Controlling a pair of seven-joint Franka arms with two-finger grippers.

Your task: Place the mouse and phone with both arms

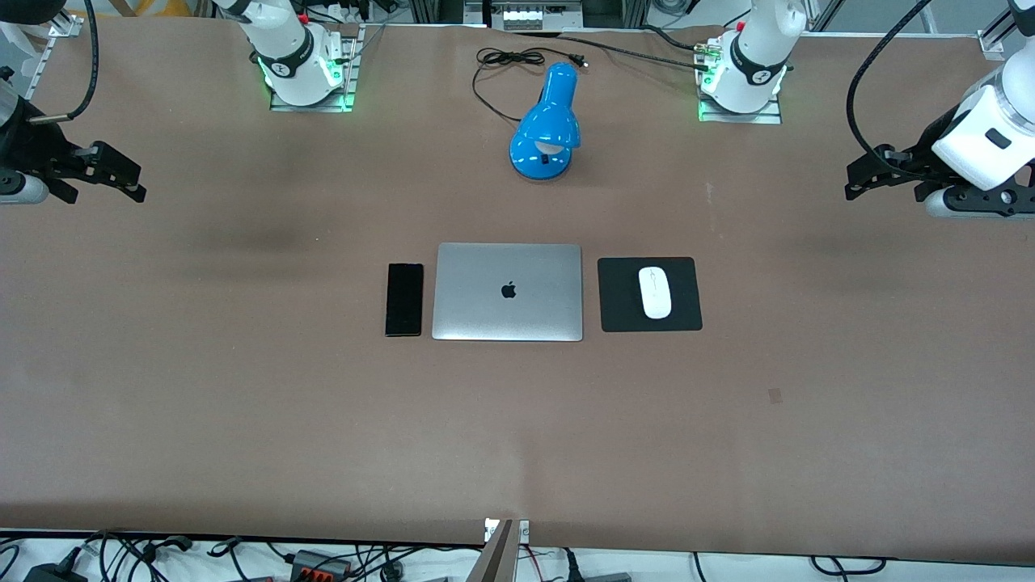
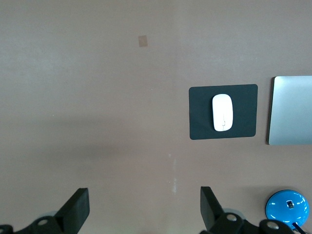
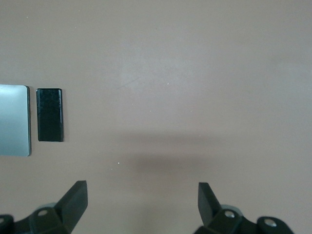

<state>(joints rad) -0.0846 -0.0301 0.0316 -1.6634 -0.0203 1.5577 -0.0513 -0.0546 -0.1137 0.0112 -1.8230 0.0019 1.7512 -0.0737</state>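
The white mouse [image 1: 655,292] lies on a square black mouse pad [image 1: 649,322] beside the closed silver laptop [image 1: 508,292], toward the left arm's end; it also shows in the left wrist view [image 2: 222,112]. The black phone [image 1: 404,298] lies flat beside the laptop toward the right arm's end, and shows in the right wrist view [image 3: 50,114]. My left gripper [image 1: 859,179] hangs open and empty over bare table at the left arm's end [image 2: 145,204]. My right gripper [image 1: 121,175] hangs open and empty over bare table at the right arm's end [image 3: 142,202].
A blue desk lamp [image 1: 547,123] with a black cord stands farther from the front camera than the laptop, between the two arm bases. The brown table [image 1: 242,404] reaches out wide around the laptop. Cables lie along the table's front edge.
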